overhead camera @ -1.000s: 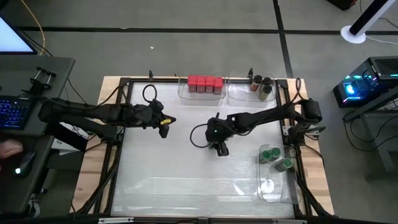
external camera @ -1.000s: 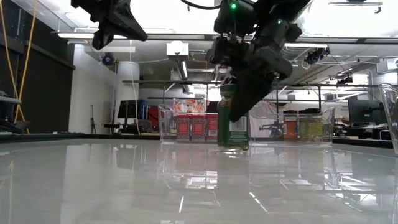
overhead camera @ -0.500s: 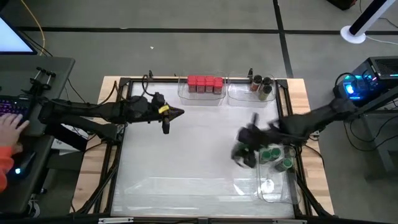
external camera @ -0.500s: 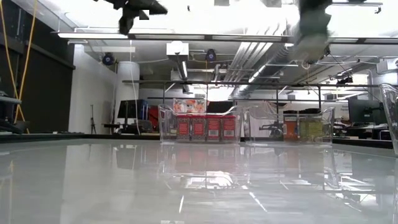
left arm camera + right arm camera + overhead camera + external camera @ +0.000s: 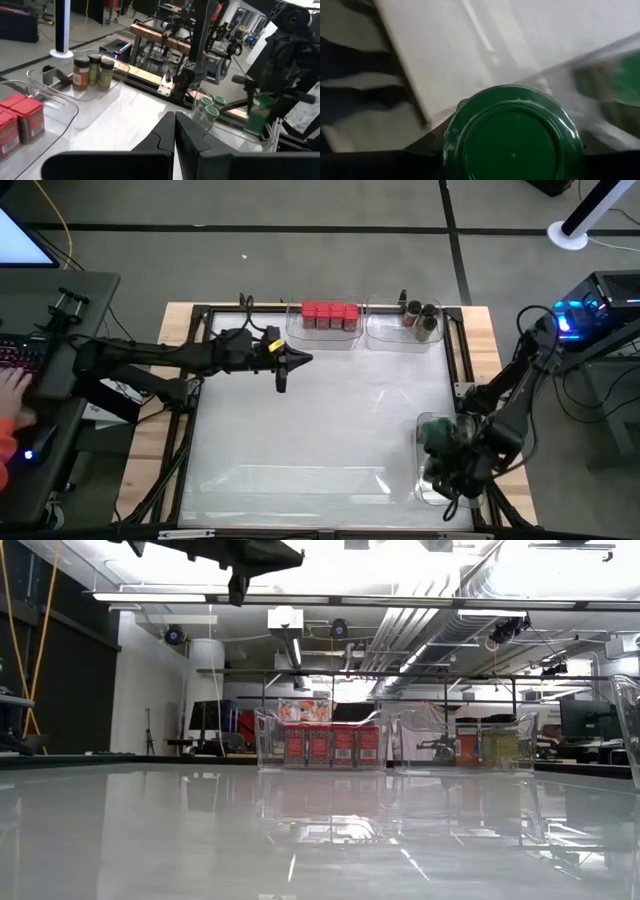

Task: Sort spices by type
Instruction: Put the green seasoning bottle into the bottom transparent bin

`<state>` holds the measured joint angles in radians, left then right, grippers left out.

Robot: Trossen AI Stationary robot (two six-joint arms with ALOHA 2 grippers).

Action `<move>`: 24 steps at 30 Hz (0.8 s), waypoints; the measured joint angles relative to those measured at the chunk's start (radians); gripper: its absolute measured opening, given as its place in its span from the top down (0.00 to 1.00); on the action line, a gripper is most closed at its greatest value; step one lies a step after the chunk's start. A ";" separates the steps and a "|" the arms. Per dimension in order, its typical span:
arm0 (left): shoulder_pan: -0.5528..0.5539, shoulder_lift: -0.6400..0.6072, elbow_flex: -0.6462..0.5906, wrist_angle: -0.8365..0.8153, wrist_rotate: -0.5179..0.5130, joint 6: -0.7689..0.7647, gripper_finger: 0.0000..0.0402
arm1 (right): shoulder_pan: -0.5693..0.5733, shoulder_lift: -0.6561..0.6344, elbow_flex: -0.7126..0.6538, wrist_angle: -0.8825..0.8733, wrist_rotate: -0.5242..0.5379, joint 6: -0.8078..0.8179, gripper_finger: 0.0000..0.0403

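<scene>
The right claw point(image 5: 440, 442) hangs over the clear bin point(image 5: 437, 486) at the counter's right edge, its fingers parted about the width of a jar and closed around a green-capped jar point(image 5: 512, 134); the right wrist view looks straight down on that round green cap, which nearly fills the space between the fingers, with blurred green shapes in the bin beside it; the left claw point(image 5: 297, 361) is fully closed and empty, held high above the white counter point(image 5: 300, 440) toward its back left, its tips pointing toward the counter's right edge.

The high view hides the held jar's body under the right arm; the left wrist view shows it from the side, a green-filled jar point(image 5: 259, 114) gripped upright above the bin, with three green-capped jars point(image 5: 210, 107) already standing inside; the low view shows neither the right claw nor that bin's contents, only the left claw point(image 5: 255, 557) at the top and the two back bins far off.

Counted: four red-capped jars point(image 5: 329, 315) in a row in the back middle bin point(image 5: 322, 333); three dark-capped jars point(image 5: 92, 70) in the back right bin point(image 5: 405, 335); four green-capped jars in all, one held, three in the bin.
</scene>
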<state>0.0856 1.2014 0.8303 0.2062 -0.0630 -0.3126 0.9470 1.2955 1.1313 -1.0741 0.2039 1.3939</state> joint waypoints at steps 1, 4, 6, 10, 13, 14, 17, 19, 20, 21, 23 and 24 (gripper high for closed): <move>0.000 0.003 0.000 0.003 0.000 0.000 1.00 | 0.000 0.003 0.000 -0.031 -0.010 -0.009 0.51; 0.000 0.004 0.000 0.001 0.000 0.000 1.00 | -0.008 0.002 0.000 -0.105 0.017 -0.046 0.51; 0.000 0.004 0.000 0.002 -0.004 0.000 1.00 | -0.011 0.002 -0.001 -0.140 0.036 -0.075 0.51; 0.000 0.004 0.000 0.002 -0.009 -0.021 1.00 | -0.008 0.001 -0.059 -0.116 0.028 -0.110 0.51; 0.000 0.004 0.000 0.001 -0.009 -0.044 1.00 | -0.002 -0.008 -0.126 0.003 0.026 -0.119 0.51; -0.001 0.004 0.000 0.002 -0.009 -0.049 1.00 | -0.002 -0.009 -0.148 0.035 0.025 -0.129 0.51; -0.001 0.004 0.000 0.002 -0.009 -0.051 1.00 | -0.006 -0.010 -0.205 0.073 0.025 -0.146 0.51; -0.001 0.004 0.000 0.001 -0.010 -0.051 1.00 | -0.013 -0.010 -0.239 0.090 0.029 -0.161 0.51; -0.001 0.004 0.000 0.001 -0.010 -0.051 1.00 | -0.016 -0.010 -0.254 0.099 0.029 -0.173 0.51; -0.001 0.004 0.000 0.001 -0.010 -0.051 1.00 | -0.020 -0.010 -0.269 0.109 0.029 -0.191 0.51; -0.001 0.004 0.000 0.001 -0.010 -0.051 1.00 | -0.033 -0.010 -0.291 0.141 0.029 -0.232 0.51; -0.001 0.004 0.000 0.001 -0.011 -0.051 1.00 | -0.038 -0.010 -0.300 0.159 0.028 -0.252 0.51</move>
<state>0.0849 1.2049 0.8303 0.2073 -0.0736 -0.3641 0.9086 1.2854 0.8313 -0.9154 0.2322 1.1418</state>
